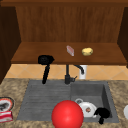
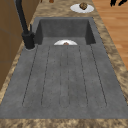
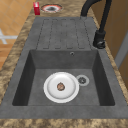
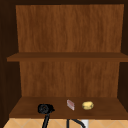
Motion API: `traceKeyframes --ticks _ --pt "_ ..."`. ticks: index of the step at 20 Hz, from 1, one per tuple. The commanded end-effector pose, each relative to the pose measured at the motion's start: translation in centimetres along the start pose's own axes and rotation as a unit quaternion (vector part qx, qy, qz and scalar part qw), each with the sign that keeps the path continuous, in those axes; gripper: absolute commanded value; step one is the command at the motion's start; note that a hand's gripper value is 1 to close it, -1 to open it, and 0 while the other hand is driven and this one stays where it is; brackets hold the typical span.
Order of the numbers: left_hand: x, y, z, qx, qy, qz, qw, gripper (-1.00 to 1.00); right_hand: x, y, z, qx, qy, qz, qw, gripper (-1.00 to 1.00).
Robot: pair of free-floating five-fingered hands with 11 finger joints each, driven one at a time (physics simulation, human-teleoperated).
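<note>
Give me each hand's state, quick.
Left hand: at the shelf's front edge, cannot be told.
Right hand: by the white plate, cannot be told.

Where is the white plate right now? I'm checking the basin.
The white plate lies on the sink basin floor, beside the drain, with the right hand near it in the front view.

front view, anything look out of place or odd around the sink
Yes. A big red ball sits at the sink's front edge, hiding part of the basin. On the cabinet shelf, a small pinkish block stands tilted beside a yellow lump. The white plate in the basin holds one brown bit.
</note>
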Motion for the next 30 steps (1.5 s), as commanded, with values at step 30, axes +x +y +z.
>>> traceKeyframes --ticks 30 --pt "-11.1 11.2 -8.6 -0.016 -0.015 0.0 0.9997 -1.0 0.0 0.0 0.0 0.0 0.0 0.0 1.0 0.0"
